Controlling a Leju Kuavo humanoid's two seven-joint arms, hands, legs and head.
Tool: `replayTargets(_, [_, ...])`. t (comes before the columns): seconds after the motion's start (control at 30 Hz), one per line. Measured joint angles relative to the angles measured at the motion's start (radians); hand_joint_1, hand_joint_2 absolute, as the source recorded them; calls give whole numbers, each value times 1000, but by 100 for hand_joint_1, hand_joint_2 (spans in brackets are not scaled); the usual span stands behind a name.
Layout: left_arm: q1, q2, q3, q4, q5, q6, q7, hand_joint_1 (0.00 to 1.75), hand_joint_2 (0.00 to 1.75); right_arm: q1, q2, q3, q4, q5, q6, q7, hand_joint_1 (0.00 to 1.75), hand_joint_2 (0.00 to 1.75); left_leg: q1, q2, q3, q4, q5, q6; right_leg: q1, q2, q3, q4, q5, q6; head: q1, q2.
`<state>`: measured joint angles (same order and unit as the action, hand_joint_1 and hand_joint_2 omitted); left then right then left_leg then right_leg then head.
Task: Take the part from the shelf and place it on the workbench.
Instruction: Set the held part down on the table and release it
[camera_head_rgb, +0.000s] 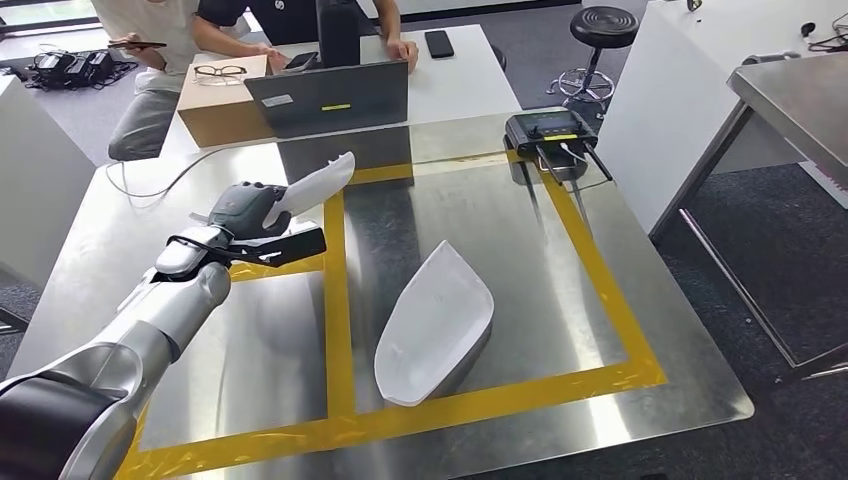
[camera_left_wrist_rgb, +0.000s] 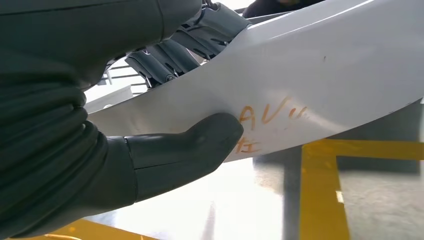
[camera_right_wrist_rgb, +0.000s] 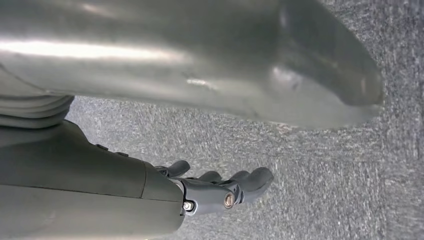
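My left hand holds a white curved part in the air over the left half of the steel workbench. The part's pointed end rises toward the far side. In the left wrist view the thumb presses one face of the part, which carries orange writing, and the dark fingers wrap the other face. A second white part lies flat inside the yellow tape frame. My right hand hangs over grey carpet with nothing in it, fingers loosely apart.
A black device with cables sits at the bench's far right corner. Beyond the far edge stand a grey laptop and a cardboard box with glasses on it; people sit behind. Another steel table stands to the right.
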<state>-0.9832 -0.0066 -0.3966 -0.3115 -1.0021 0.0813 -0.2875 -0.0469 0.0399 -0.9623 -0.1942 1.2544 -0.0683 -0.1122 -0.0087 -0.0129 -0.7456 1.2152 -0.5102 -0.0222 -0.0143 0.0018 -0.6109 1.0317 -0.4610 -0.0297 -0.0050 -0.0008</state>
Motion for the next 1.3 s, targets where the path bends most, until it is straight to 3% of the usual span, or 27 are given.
replayTargets(0.07, [3, 0, 5, 0, 20, -12, -34, 175, 175, 1, 0, 0, 0, 1, 0, -1, 0, 0, 6, 4, -27, 105, -51, -7, -1, 0, -7, 1, 4, 1, 0, 0])
replayTargets(0.1, [4, 0, 11, 0, 35, -17, -57, 175, 175, 1, 0, 0, 0, 1, 0, -1, 0, 0, 9, 6, -15, 106, -51, -8, -1, 0, -11, 2, 7, 3, 0, 0])
replayTargets(0.13, [5, 0, 18, -1, 47, -19, -77, 175, 175, 2, 0, 0, 0, 2, 0, -1, 0, 0, 10, 7, 17, 66, -35, -9, -2, 0, -13, 2, 10, 6, 0, 0])
replayTargets(0.23, [0, -1, 36, -10, 58, -4, -113, 175, 175, 1, 0, -1, 0, 2, 0, -1, 0, 0, 10, 8, 150, -140, 17, -1, -1, -1, -18, 4, 17, 18, 0, 0])
replayTargets(0.27, [-2, -1, 40, -13, 56, 2, -118, 131, 175, 1, 0, -1, 0, 2, 0, -1, 0, 0, 9, 7, 172, -177, 22, 2, 1, -1, -19, 5, 17, 20, 1, 0])
replayTargets(0.37, [-3, -1, 48, -16, 52, 6, -127, 0, 175, 1, -1, -3, 0, 2, 1, 1, 0, 0, 6, 6, 175, -192, 27, 9, 3, 0, -23, 3, 23, 13, 1, 0])
replayTargets(0.63, [-4, -1, 50, -17, 45, 5, -132, 0, 175, 1, -1, -8, 0, 1, 6, 9, 0, 0, 2, 6, 167, -189, 34, 24, -1, 1, -22, -13, 40, 33, 1, 0])
replayTargets(0.77, [-4, -2, 52, -17, 45, 13, -129, 0, 0, 0, 0, -8, 0, 1, 6, 12, 0, 0, 1, 6, 166, -189, 33, 25, -1, 1, -23, -13, 41, 36, 1, 0])
replayTargets(0.9, [-5, -9, 59, -18, 41, 22, -115, 0, 0, 0, 0, -9, 0, 1, 5, 14, 0, 0, 1, 6, 166, -189, 34, 25, -1, 0, -24, -13, 41, 37, 1, 0])
replayTargets(1.03, [-5, -21, 64, -19, 26, 51, -97, 0, 175, 0, 0, -10, 0, 2, 5, 13, 0, 0, 0, 6, 165, -188, 34, 25, -1, 0, -25, -12, 42, 38, 1, 0])
replayTargets(1.3, [-4, -39, 64, -20, -29, 155, -73, 0, 175, -1, 4, -20, 0, 4, 5, 14, 0, 0, -5, 6, 161, -184, 35, 33, -8, 0, -26, -14, 47, 48, 1, 0])
